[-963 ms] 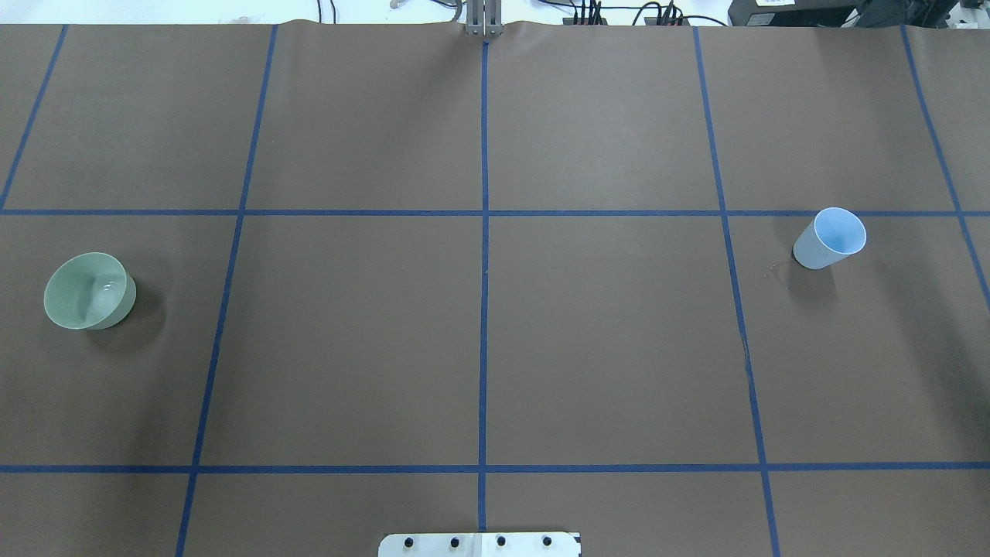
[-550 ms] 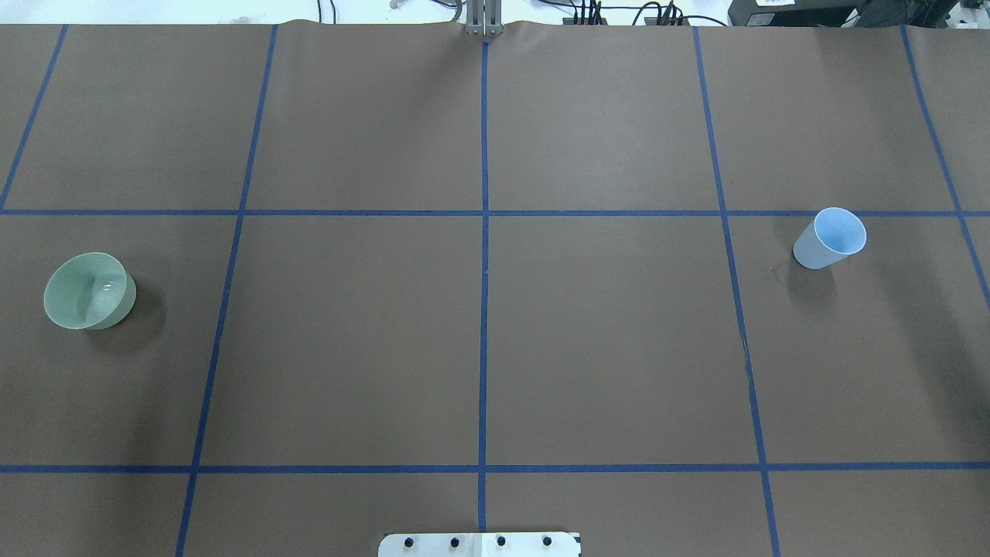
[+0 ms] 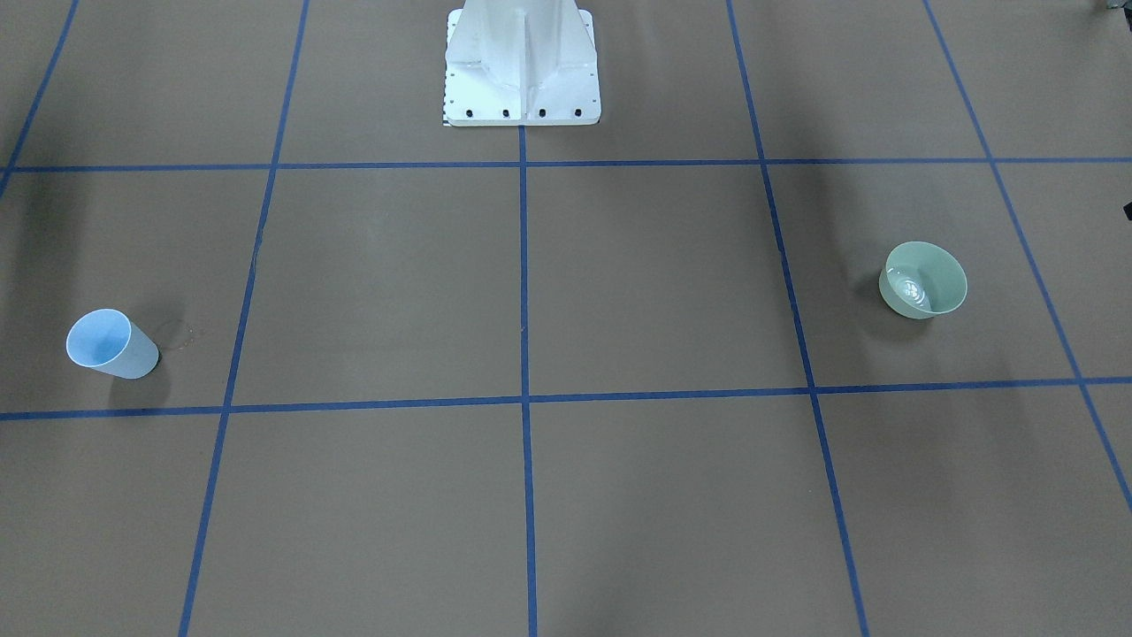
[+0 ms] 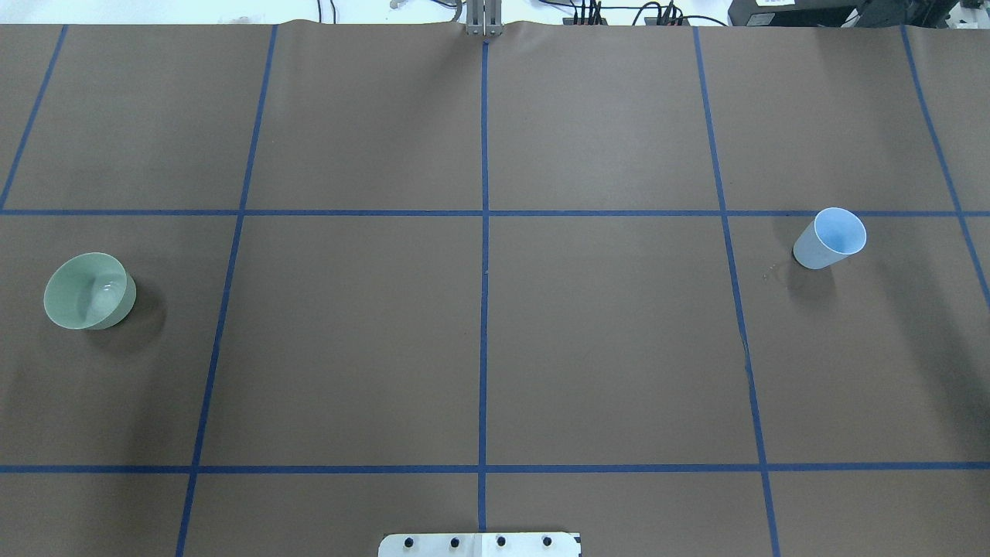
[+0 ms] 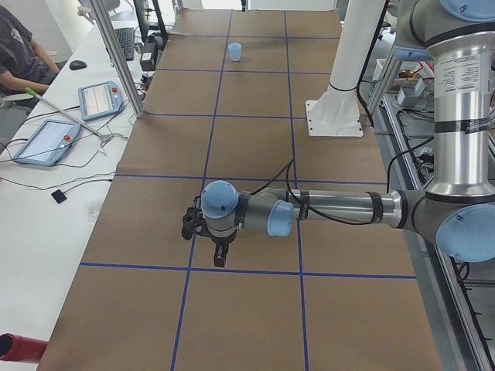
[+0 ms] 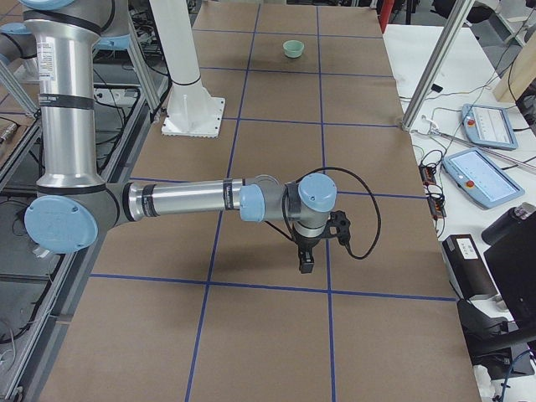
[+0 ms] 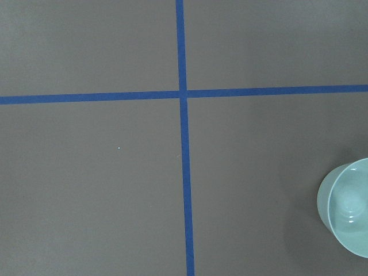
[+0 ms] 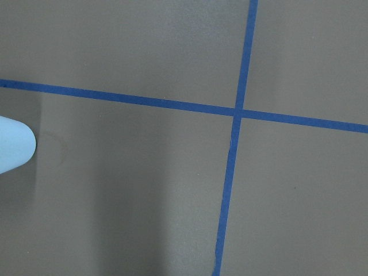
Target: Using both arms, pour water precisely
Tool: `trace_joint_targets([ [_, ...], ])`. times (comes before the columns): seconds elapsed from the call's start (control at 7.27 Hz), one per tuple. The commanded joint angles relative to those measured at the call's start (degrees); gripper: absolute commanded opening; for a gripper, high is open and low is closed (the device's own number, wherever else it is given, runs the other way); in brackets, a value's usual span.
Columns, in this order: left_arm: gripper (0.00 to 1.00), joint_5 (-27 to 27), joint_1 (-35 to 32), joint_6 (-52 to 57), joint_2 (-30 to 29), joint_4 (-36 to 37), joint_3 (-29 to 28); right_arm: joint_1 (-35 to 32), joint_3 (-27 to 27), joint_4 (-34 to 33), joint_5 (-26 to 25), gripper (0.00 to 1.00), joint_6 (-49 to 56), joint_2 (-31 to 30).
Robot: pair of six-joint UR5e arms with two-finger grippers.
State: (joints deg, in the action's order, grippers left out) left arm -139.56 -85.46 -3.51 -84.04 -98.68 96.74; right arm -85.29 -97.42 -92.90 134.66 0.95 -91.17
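Note:
A pale-green bowl point(image 4: 85, 291) stands at the table's left, and also shows in the front view point(image 3: 924, 280) and the left wrist view point(image 7: 348, 207). Light point(image 3: 911, 288) glints in its bottom. A pale-blue cup point(image 4: 831, 237) stands upright at the right, and its edge shows in the right wrist view point(image 8: 14, 150). My left gripper point(image 5: 219, 259) shows only in the exterior left view, pointing down above the table. My right gripper point(image 6: 306, 261) shows only in the exterior right view, likewise pointing down. I cannot tell whether either is open or shut.
The white bolted pedestal point(image 3: 522, 62) stands at the table's robot side. Blue tape lines cross the brown table cover point(image 4: 603, 340). A side bench with tablets point(image 5: 46, 139) and a seated person point(image 5: 15, 46) runs along the far side.

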Motion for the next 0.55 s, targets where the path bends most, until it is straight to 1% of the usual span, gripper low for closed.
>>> trace_joint_targets([
  [0.0, 1.00, 0.08, 6.42, -7.93, -1.29, -2.72, 0.21, 0.03, 0.39, 0.00, -0.01, 1.00, -0.15, -0.15],
  [0.14, 1.00, 0.52, 11.32, -16.27, -1.30, -8.84, -0.23, 0.03, 0.48, 1.04, -0.01, 1.00, -0.07, -0.58],
  [0.28, 1.00, 1.65, 15.46, -23.49, -1.30, -11.94, -0.32, 0.03, 0.57, 2.10, 0.07, 1.00, -0.15, -0.76],
  [0.41, 1.00, 4.10, 20.11, -26.86, -1.48, -14.15, -0.49, 0.12, 0.57, 2.37, 0.08, 1.00, -0.16, -0.85],
])
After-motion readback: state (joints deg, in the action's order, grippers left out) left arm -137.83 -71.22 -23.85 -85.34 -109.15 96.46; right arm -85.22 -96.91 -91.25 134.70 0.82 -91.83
